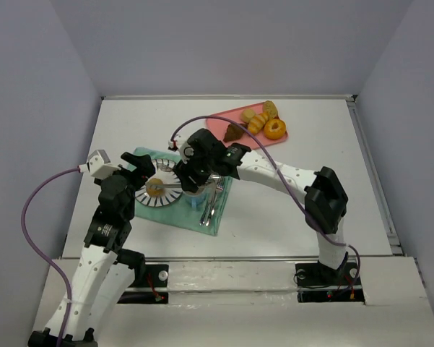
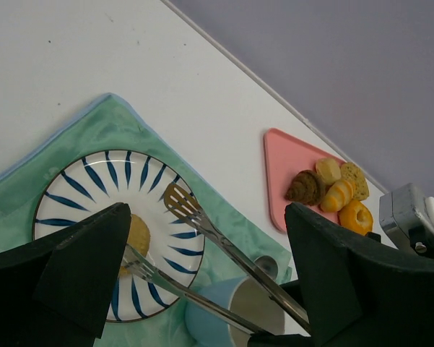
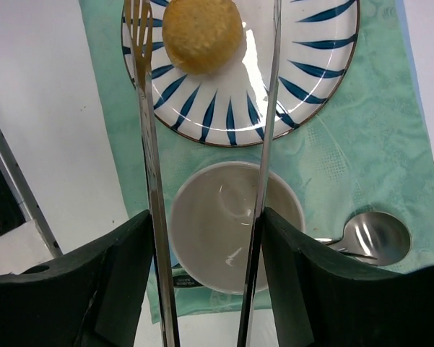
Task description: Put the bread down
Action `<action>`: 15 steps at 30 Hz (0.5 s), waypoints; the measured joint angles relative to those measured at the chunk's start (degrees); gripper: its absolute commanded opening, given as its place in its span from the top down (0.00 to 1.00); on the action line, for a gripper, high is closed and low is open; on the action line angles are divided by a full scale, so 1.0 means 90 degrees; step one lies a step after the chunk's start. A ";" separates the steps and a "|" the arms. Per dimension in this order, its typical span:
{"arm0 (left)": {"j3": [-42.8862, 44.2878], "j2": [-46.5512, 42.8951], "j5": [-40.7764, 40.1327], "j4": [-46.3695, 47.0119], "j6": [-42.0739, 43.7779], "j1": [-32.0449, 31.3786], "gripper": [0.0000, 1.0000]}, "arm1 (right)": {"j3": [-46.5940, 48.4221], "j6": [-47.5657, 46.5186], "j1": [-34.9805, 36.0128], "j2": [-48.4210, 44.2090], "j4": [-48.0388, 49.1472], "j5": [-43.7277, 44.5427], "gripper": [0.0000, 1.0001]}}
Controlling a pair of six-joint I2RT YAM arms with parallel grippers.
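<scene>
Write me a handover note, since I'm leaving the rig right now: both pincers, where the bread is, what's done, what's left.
Pincers: the left pincer is open and empty, over the plate. The right pincer grips the tongs, whose arms stand apart on either side of the bun and do not visibly pinch it.
Bread: the bun lies on the plate. The brown pastry sits on the pink tray.
Done: bun placed.
Left: probably fetching the brown pastry with the tongs.
</scene>
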 measured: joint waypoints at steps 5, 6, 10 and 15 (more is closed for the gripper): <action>0.0000 -0.0010 0.0002 0.0000 0.0000 0.0000 0.01 | 0.0083 0.0058 -0.0002 0.0000 -0.0024 0.0180 0.44; 0.0000 -0.0010 0.0002 0.0000 0.0000 0.0000 0.01 | 0.0114 0.0119 -0.0002 -0.0002 -0.0022 0.0284 0.45; 0.0000 -0.0041 0.0002 0.0000 0.0000 0.0000 0.01 | 0.0165 0.0340 -0.0002 -0.0117 -0.0017 0.0896 0.45; 0.0000 -0.0032 0.0002 0.0000 0.0000 0.0000 0.01 | 0.0165 0.0750 -0.0194 -0.0576 -0.0010 0.1647 0.45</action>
